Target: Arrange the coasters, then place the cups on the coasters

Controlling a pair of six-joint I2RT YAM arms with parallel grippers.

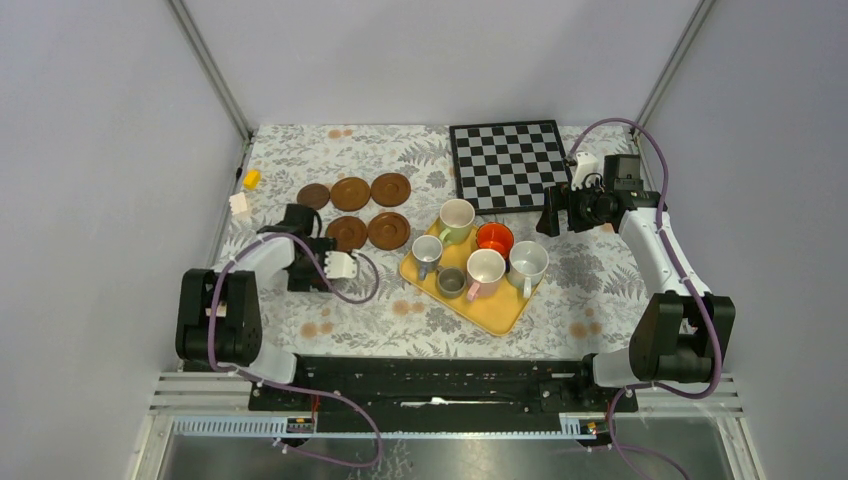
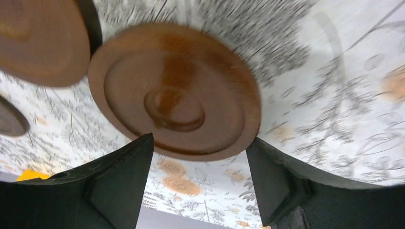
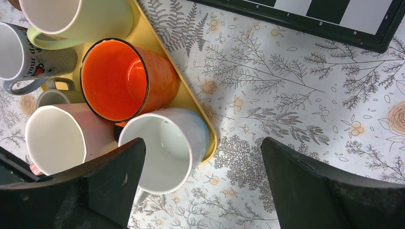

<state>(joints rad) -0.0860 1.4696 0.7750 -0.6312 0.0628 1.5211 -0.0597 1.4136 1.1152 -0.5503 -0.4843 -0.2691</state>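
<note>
The coaster step was in hand, I judged. The left tool (image 2: 199,140) hung empty, its fingers spread wide, just over one flat round dark-brown coaster (image 2: 174,90). That coaster lay on the floral-patterned surface (image 1: 600,280) close beside others. All six small handled cups (image 1: 457,215) stood crowded in the yellow rectangular tray (image 1: 497,312), none on a coaster. The right tool (image 3: 203,142), wide open and holding nothing, hovered at the tray's edge above the white cup (image 3: 162,148). Next, to my eye, the left tool needed to close across that disc's rim and shift it into line.
</note>
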